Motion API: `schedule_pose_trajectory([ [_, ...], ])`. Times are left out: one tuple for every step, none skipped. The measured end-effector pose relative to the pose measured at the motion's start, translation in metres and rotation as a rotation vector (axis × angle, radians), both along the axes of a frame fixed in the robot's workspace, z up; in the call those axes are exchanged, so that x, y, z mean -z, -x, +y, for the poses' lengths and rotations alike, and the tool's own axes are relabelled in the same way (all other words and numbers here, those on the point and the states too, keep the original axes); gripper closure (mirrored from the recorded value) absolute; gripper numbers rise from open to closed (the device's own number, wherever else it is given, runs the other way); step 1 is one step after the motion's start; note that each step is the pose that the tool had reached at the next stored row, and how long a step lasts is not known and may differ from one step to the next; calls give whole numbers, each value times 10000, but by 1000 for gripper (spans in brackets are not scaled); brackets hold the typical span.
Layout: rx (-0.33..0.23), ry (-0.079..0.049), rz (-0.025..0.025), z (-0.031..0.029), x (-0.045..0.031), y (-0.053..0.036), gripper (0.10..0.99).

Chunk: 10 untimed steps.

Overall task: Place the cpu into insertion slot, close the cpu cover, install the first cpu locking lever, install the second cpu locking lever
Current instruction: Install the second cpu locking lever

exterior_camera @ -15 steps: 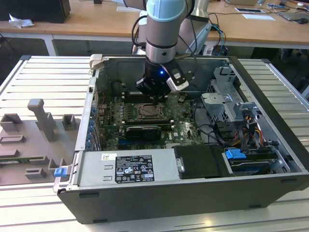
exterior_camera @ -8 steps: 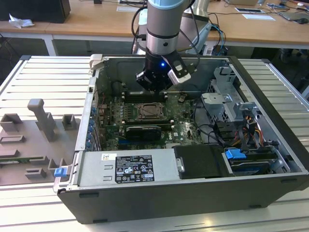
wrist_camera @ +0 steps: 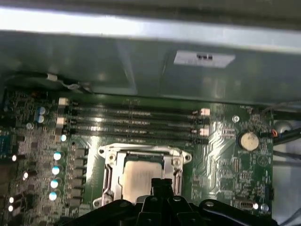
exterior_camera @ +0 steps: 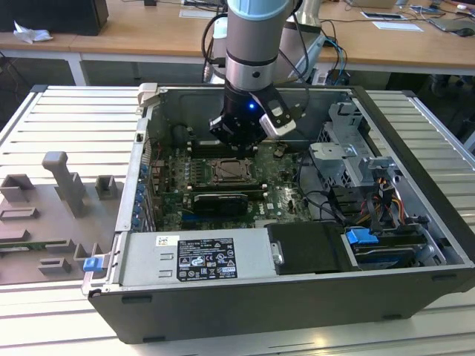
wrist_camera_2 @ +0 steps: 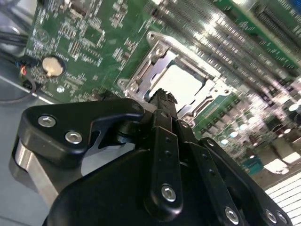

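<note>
The cpu [wrist_camera: 140, 178] lies flat in the insertion slot [exterior_camera: 226, 173], its silvery top showing through the window of the cpu cover [wrist_camera: 141, 153], which lies down over it. In the second wrist view the cpu [wrist_camera_2: 182, 83] sits inside the cover [wrist_camera_2: 149, 60] in the same way. My gripper [wrist_camera: 161, 184] hovers just above the chip's near edge with its black fingers together and nothing between them. The second wrist view has the gripper [wrist_camera_2: 162, 97] over the rim of the socket. In the exterior view the gripper [exterior_camera: 237, 148] hangs inside the case over the board.
The green motherboard [exterior_camera: 278, 194] lies in an open computer case [exterior_camera: 223, 311]. Long memory slots [wrist_camera: 131, 125] run beside the socket. A coin battery [wrist_camera: 248, 140] and a black card [exterior_camera: 217, 202] sit on the board, and cables and a drive cage [exterior_camera: 349, 159] crowd the exterior view's right. Grey fixtures [exterior_camera: 67, 185] stand outside.
</note>
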<state>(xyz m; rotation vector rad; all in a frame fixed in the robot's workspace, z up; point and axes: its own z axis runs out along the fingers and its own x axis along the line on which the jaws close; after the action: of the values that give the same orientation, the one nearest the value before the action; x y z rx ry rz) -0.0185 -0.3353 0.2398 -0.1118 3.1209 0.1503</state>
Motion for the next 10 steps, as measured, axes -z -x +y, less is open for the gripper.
schedule_pose_trajectory([
  [1, 0, 0, -33, 0, 1, 980],
  [2, 1, 0, -65, 1, 1, 980],
  [2, 0, 14, -123, 3, 1, 980],
  [1, 1, 24, -140, 4, 0, 980],
  [0, 0, 42, -155, 6, 0, 980],
  [1, -2, 61, -175, 12, 0, 980],
  [1, -3, 75, -197, 17, 0, 980],
  [1, -4, 95, -234, 24, 0, 980],
  [2, -3, 108, -271, 31, 0, 980],
  [2, -5, 108, -312, 34, 0, 980],
])
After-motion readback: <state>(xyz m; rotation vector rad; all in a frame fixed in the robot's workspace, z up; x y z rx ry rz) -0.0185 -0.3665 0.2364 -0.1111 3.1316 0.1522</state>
